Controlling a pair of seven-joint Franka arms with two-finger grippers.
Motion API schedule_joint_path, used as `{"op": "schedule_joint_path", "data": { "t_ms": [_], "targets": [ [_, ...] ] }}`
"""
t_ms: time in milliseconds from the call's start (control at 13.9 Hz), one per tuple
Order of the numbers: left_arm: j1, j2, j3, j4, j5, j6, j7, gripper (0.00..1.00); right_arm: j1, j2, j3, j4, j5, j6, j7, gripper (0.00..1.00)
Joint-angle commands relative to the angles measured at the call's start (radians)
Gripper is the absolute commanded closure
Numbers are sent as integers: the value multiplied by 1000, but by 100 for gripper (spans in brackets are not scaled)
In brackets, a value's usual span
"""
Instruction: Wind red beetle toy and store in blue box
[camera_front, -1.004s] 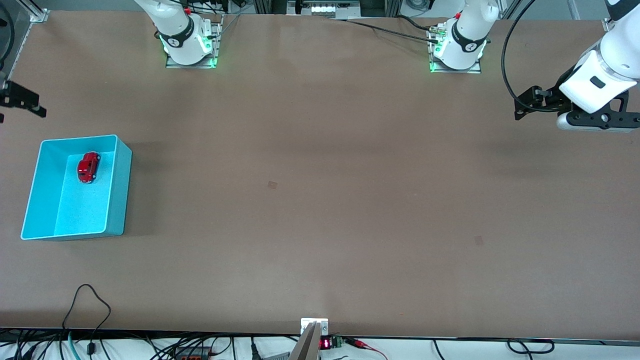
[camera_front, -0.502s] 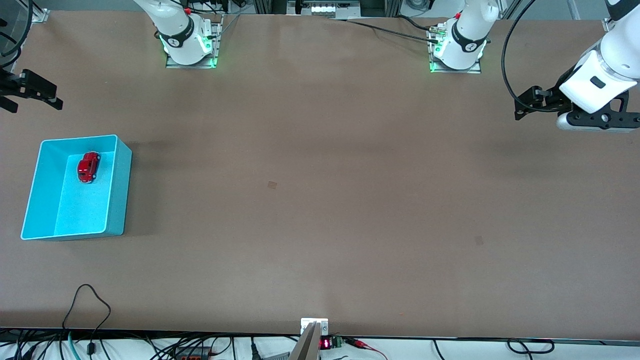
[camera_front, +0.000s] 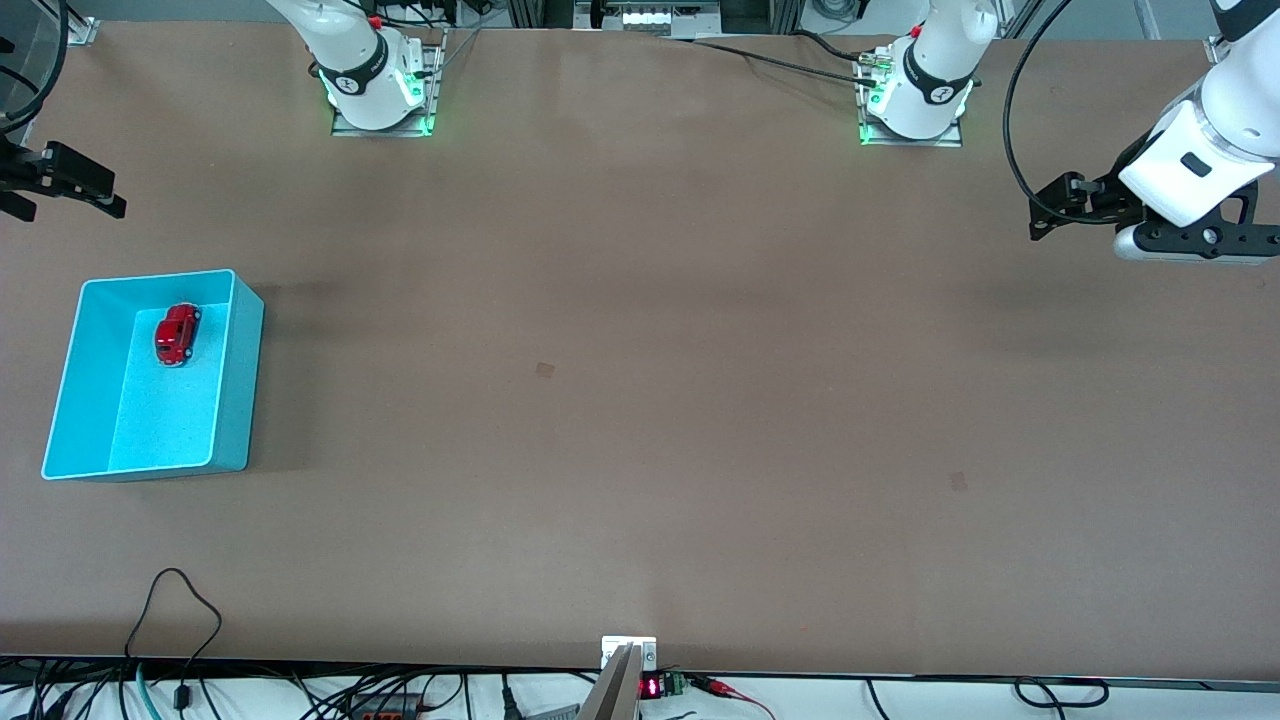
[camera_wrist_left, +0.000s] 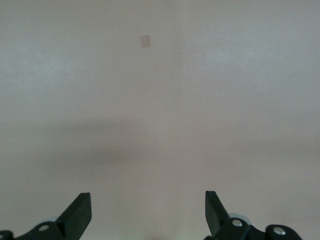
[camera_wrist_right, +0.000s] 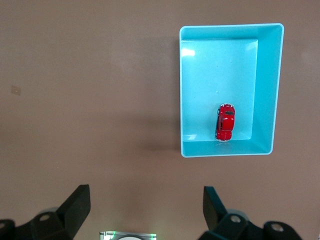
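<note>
The red beetle toy (camera_front: 176, 334) lies inside the blue box (camera_front: 232, 390), on its floor close to the wall nearest the robots. The box stands at the right arm's end of the table. The right wrist view looks straight down on the box (camera_wrist_right: 267, 90) and the toy (camera_wrist_right: 225, 122). My right gripper (camera_wrist_right: 146, 200) is open and empty, high over bare table between the box and the right arm's base; only part of it (camera_front: 65, 180) shows at the front view's edge. My left gripper (camera_wrist_left: 148, 205) is open and empty, and it waits (camera_front: 1195, 240) over the left arm's end of the table.
The right arm's base (camera_front: 380, 95) and the left arm's base (camera_front: 915, 100) stand along the table edge farthest from the front camera. Loose cables (camera_front: 170, 610) run along the nearest edge. A small darker patch (camera_front: 544, 369) marks the brown tabletop.
The right gripper has risen and shifted slightly toward the table's middle, then held still. The toy, the box and the left arm have not moved.
</note>
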Motion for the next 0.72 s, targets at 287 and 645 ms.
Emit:
{"op": "schedule_joint_path", "data": {
  "t_ms": [287,645],
  "targets": [
    [3,3,-6,16,21,-11,-2,0,17,20,-7,29,-15,-21,59,0],
    [3,3,-6,16,19,-11,-2,0,17,20,-7,28,-15,-20,61,0]
  ]
}}
